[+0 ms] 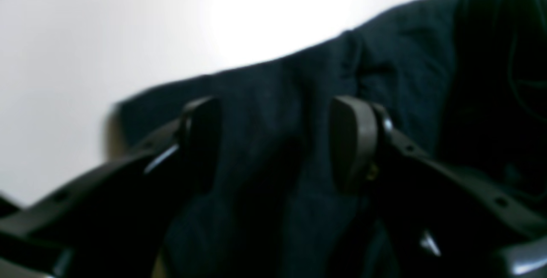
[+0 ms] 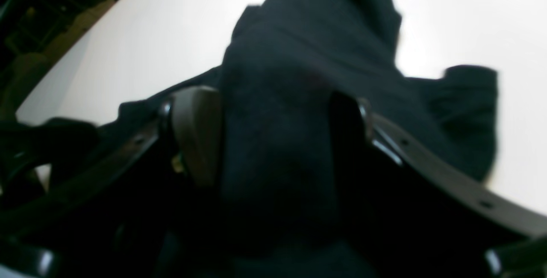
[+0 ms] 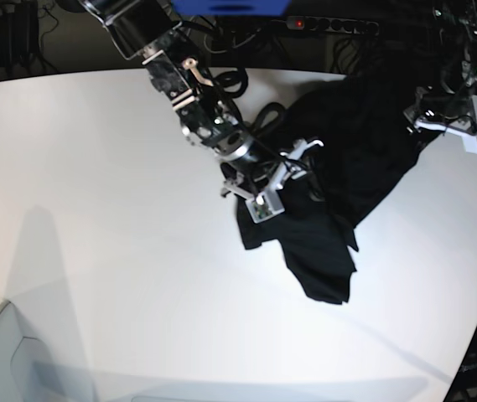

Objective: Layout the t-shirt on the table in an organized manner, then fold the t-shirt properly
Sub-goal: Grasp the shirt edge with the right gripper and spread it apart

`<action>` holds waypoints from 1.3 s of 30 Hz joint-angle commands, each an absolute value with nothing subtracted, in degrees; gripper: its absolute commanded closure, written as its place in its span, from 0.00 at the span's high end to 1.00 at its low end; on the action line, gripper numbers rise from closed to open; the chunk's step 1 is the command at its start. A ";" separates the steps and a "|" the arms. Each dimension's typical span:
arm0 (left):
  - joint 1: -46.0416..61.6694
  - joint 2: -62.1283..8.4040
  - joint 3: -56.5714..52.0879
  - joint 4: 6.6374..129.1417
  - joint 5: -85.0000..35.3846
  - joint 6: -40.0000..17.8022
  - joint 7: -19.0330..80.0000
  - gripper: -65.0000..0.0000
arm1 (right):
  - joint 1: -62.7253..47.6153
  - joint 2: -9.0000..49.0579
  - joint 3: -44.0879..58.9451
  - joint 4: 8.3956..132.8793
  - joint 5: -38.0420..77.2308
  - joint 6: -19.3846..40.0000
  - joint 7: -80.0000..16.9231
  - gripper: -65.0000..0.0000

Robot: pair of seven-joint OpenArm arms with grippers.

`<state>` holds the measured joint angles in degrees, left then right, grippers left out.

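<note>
In the base view, going from nine o'clock toward three, the table (image 3: pixel 95 251) is a wide bare white top whose curved edge sweeps round from twelve to five o'clock. The right arm comes down from eleven o'clock toward the middle, and its right gripper (image 3: pixel 282 177) sits at the shirt's near-left edge. The shirt (image 3: pixel 347 167) is a black, rumpled heap spread from the middle out to two o'clock, with one loose flap trailing down toward five o'clock and lying flat on the table. At two to three o'clock the left arm reaches in from the far right edge, and the left gripper (image 3: pixel 418 126) is at the shirt's far-right edge, where the cloth looks lifted off the table.

In the right wrist view the right gripper (image 2: pixel 273 137) has its jaws spread wide, and a thick bunched fold of the shirt (image 2: pixel 277 98) fills the gap between the two pads; whether the pads press the cloth or only flank it cannot be told. More cloth runs on toward twelve and two o'clock over the table (image 2: pixel 149 34).

In the left wrist view the left gripper (image 1: pixel 275 141) has its jaws apart, with shirt (image 1: pixel 384 55) cloth between and behind the pads. The picture is blurred, and a grip cannot be made out. The table (image 1: pixel 85 34) shows from nine to twelve o'clock.
</note>
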<state>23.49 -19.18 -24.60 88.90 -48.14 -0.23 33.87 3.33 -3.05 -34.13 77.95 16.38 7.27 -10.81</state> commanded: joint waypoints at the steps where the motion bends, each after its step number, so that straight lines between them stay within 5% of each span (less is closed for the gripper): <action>1: 23.52 -20.09 -24.84 88.66 -48.57 -0.31 32.92 0.59 | 4.53 -4.00 -34.24 78.29 16.57 7.43 -9.36 0.62; 7: 21.85 -19.82 -24.75 83.56 -48.57 -0.31 32.66 0.59 | 5.41 -4.00 -34.24 76.53 16.57 7.43 -9.36 0.55; 13: 20.53 -20.00 -24.75 80.13 -48.57 -0.31 32.57 0.59 | 6.11 -3.56 -33.71 76.79 16.57 7.34 -9.36 0.00; 34: 19.03 -17.89 -24.75 78.81 -49.01 -0.31 32.92 0.59 | -4.00 -3.74 -10.68 101.67 17.10 4.53 -9.01 0.00; 39: 20.18 -15.08 -24.75 86.29 -48.92 -0.31 32.92 0.59 | -9.80 -6.46 0.40 101.32 29.23 4.53 -9.27 0.00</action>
<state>19.84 -14.63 -24.73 86.06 -49.08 -1.43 31.57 -10.35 -6.37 0.64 100.42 29.63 4.34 -11.33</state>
